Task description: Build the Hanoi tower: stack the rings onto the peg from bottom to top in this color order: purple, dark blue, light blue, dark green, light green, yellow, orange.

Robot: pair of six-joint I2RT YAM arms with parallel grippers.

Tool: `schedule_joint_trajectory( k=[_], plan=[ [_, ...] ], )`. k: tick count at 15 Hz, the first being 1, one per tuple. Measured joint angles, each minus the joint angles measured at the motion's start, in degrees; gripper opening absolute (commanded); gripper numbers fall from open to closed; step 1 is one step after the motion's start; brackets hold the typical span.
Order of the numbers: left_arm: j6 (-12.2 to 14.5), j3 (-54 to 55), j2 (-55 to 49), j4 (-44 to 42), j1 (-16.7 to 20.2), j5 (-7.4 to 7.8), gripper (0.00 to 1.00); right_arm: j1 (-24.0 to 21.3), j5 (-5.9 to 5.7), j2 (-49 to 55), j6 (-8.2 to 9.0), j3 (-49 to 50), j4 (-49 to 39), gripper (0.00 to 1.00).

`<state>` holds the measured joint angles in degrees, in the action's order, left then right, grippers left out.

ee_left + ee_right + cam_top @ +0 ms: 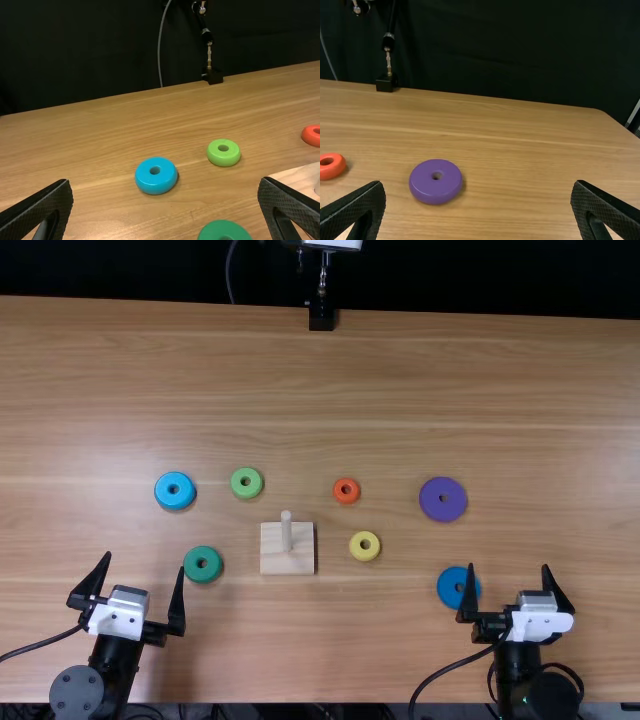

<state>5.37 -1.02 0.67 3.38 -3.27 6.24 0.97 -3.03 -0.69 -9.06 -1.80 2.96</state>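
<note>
Left claw [145,562]: fingers spread wide with a gap between them, at the near left of the tabletop [560,420]. Right claw [508,566]: likewise wide apart, at the near right. My wrist views confirm that I grip nothing with either.

The wooden base [300,559] sits near the middle of the tabletop, with its pale peg [286,531] upright. All seven rings lie flat on the wood, spread around the base and apart from one another; the stack remains to be started.

Purple ring [443,509]: well to the right of the base and a little farther out, beyond the right claw. Dark blue ring [450,585]: beside the right claw's inner finger, which covers part of its edge in the top view; whether the two touch I cannot certify from this angle. Light blue ring [174,500]: left of the base, farther out than the left claw. Dark green ring [203,574]: between the left claw and the base, near the claw's inner finger. Light green ring [247,492]: just beyond the base, slightly to its left. Yellow ring [364,555]: near the base's right side. Orange ring [346,499]: beyond the yellow one, right of the peg.

A black stand [321,318] occupies the tabletop's far edge, before a dark backdrop [480,275].
</note>
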Motion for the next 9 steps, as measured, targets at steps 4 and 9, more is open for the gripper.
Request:
schedule_joint_trajectory(
  k=[4, 9],
  plan=[
    [-0.04, 0.0, 0.0, 0.02, 0.0, 0.0, 1.0, 0.0, -0.02, -3.34, 0.0, -13.38, 0.02, 1.0],
    [0.0, 0.0, 0.02, 0.0, -0.02, 0.0, 1.0, 0.0, 0.0, -31.36, 6.14, -30.49, 2.36, 1.0]
  ],
)
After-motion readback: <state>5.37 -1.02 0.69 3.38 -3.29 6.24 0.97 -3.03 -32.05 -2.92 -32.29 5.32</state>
